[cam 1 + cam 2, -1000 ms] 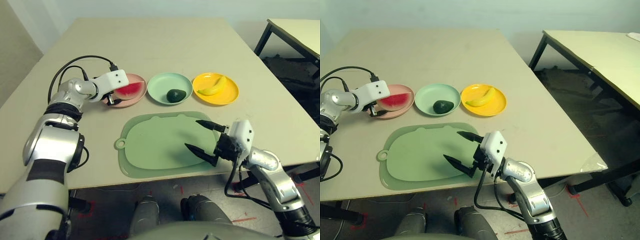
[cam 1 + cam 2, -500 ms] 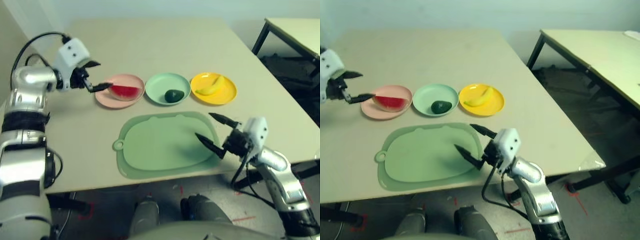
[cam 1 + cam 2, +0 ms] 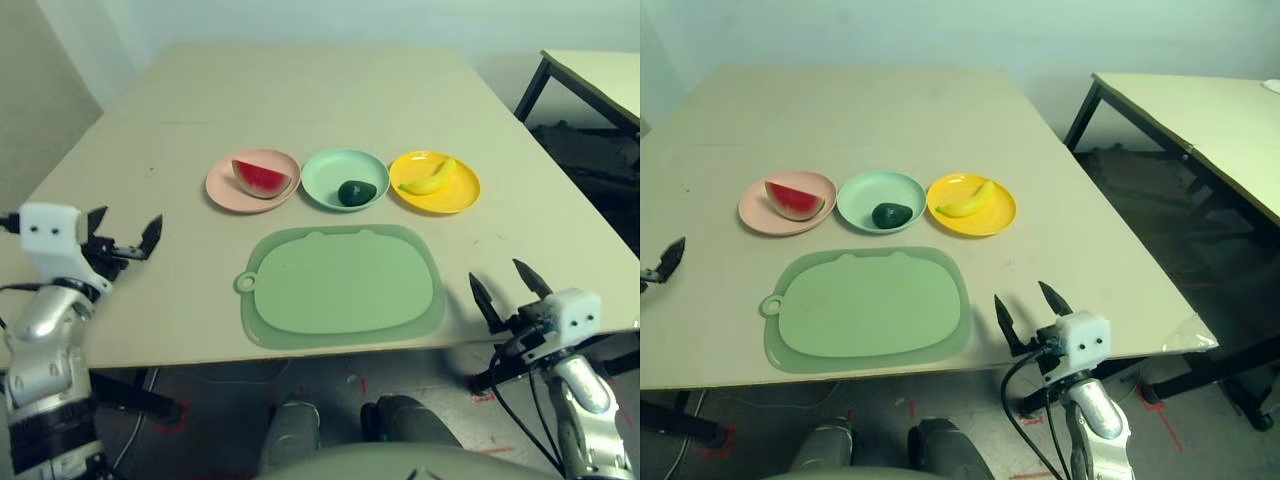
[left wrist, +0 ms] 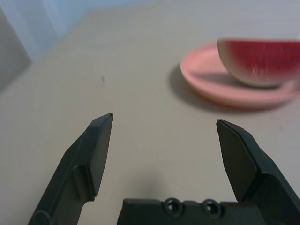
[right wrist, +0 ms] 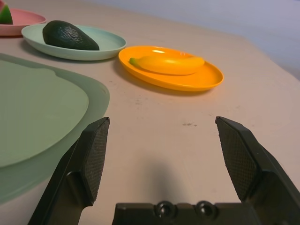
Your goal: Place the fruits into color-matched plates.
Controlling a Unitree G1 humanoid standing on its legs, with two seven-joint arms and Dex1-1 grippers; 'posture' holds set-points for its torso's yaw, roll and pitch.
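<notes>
Sorting looks complete: watermelon wedge on pink plate, avocado on mint plate, banana on yellow plate; left gripper and right gripper gape empty (near the table edges), so nothing remains to grasp.

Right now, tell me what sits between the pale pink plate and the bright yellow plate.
The mint green plate holding the dark green avocado, seen in the left eye view.

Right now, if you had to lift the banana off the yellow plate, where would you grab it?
Probably the banana at its thick middle, from above, claw fingers across its narrow width. It lies flat on the yellow plate, curved with tapering ends.
</notes>
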